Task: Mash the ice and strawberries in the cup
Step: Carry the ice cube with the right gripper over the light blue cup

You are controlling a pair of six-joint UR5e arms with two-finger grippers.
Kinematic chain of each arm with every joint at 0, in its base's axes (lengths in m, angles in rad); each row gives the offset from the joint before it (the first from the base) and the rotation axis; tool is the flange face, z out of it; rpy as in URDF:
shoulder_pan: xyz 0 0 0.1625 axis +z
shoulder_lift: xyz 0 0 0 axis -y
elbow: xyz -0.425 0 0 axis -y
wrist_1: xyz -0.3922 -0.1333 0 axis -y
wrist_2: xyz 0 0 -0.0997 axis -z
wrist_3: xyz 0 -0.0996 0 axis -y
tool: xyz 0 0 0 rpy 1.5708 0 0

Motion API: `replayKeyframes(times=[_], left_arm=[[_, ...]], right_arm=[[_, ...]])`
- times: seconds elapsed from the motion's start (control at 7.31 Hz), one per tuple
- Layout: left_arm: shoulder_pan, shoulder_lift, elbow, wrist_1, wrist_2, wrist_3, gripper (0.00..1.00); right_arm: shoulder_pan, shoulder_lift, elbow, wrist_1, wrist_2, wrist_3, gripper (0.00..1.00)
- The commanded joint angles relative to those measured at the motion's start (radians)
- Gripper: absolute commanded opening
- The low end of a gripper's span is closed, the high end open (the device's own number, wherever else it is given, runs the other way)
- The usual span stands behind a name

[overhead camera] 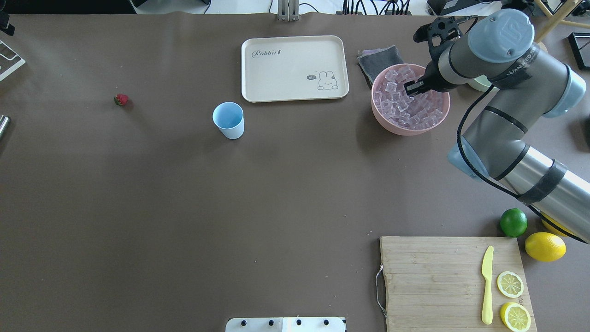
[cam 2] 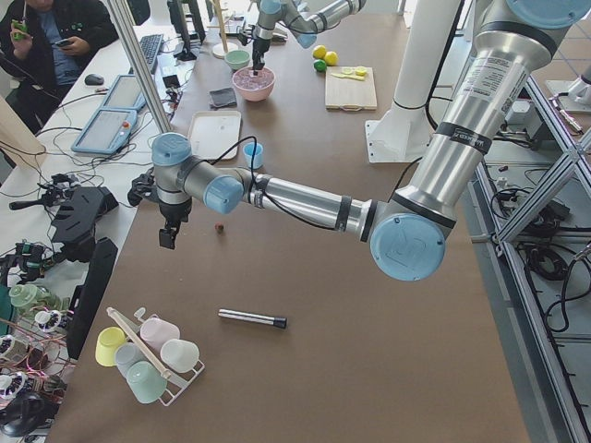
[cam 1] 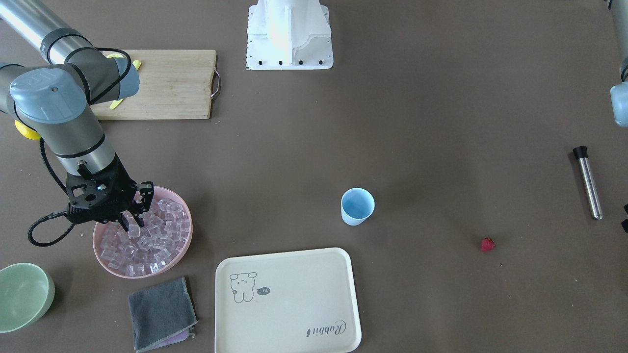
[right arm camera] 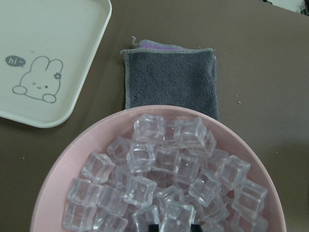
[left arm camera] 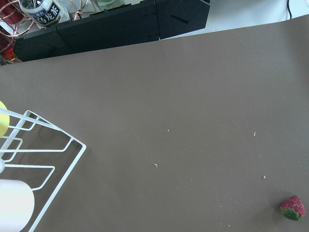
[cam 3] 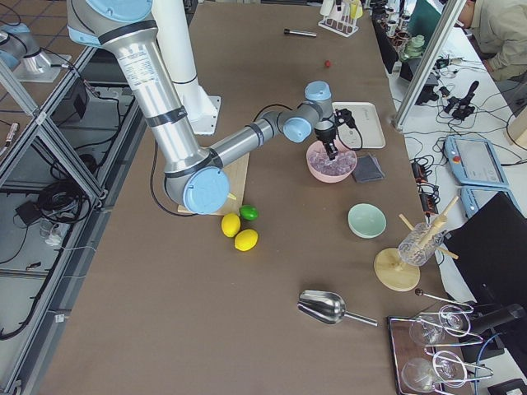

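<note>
Nearest lay the cream tray (cam 1: pixel 294 279). To its left, the pink bowl (overhead camera: pixel 405 129) held piled ice (cam 1: pixel 157 245). The right gripper (cam 1: pixel 132 223) was set narrowly around one cube, grip unclear. Beyond the tray stood the empty cup (cam 1: pixel 357 206), and far right lay the strawberry (cam 1: pixel 487 244). The left gripper was wide open and empty.

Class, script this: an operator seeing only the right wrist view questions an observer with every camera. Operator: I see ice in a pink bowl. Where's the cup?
Observer: The cup stands upright and empty, beside a corner of the tray.
Operator: And the strawberry?
Observer: The strawberry lies alone on the table, beyond the cup toward the robot's left.
Operator: Anything to mash with?
Observer: A black-capped metal rod lies on the table, even farther left.
</note>
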Motion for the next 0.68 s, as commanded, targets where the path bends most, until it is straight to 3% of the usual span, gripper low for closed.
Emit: replayKeyframes(times=[0.0, 0.55], left_arm=[[0.003, -0.004, -0.014, 0.0, 0.0, 0.001, 0.98], [0.012, -0.003, -0.101, 0.0, -0.002, -0.001, 0.98]], right_arm=[[0.019, 0.037, 0.037, 0.007, -0.002, 0.026, 0.0], [0.001, 0.208, 0.034, 0.011, -0.01, 0.051, 0.0]])
